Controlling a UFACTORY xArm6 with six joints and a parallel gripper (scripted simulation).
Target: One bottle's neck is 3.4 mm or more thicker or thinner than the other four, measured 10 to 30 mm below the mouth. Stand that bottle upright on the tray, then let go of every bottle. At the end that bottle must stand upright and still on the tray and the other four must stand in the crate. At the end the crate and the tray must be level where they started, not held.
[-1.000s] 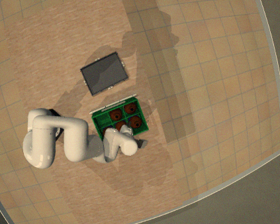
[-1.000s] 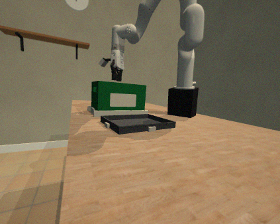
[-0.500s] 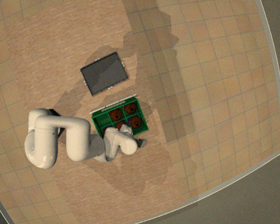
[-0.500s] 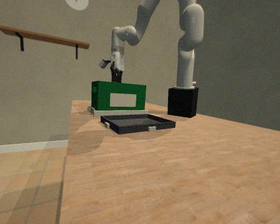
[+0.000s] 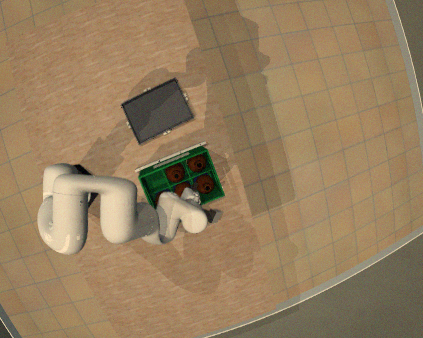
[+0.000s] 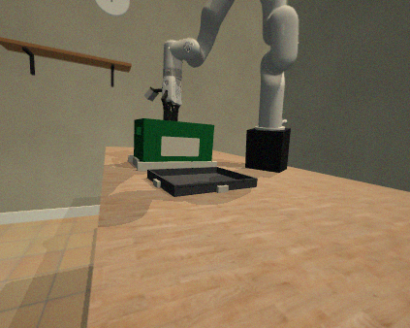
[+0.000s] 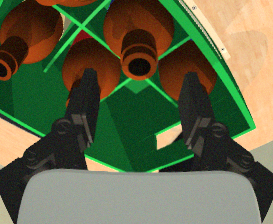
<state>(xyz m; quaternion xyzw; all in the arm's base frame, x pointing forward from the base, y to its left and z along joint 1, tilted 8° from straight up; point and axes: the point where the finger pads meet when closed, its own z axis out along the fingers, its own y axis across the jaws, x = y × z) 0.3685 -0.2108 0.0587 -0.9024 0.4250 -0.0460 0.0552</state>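
A green crate [image 5: 151, 182] [image 6: 148, 141] [image 7: 127, 132] holds several brown bottles, all upright. In the overhead view I see three of them clearly, such as the one [image 5: 197, 162] in the far corner; the arm hides the near cells. My gripper [image 6: 171, 114] [image 7: 140, 85] is open and hangs at the crate's top edge. In the wrist view its fingers stand to either side of one bottle's neck [image 7: 140, 59] without touching it, and another bottle sits behind each finger. The dark tray [image 5: 149, 92] [image 6: 195, 189] lies empty beside the crate.
The arm's black base [image 6: 268, 147] stands on the table behind the tray. A wooden shelf [image 6: 59, 54] hangs on the wall. The table's left edge [image 6: 103, 204] runs close to the crate and tray.
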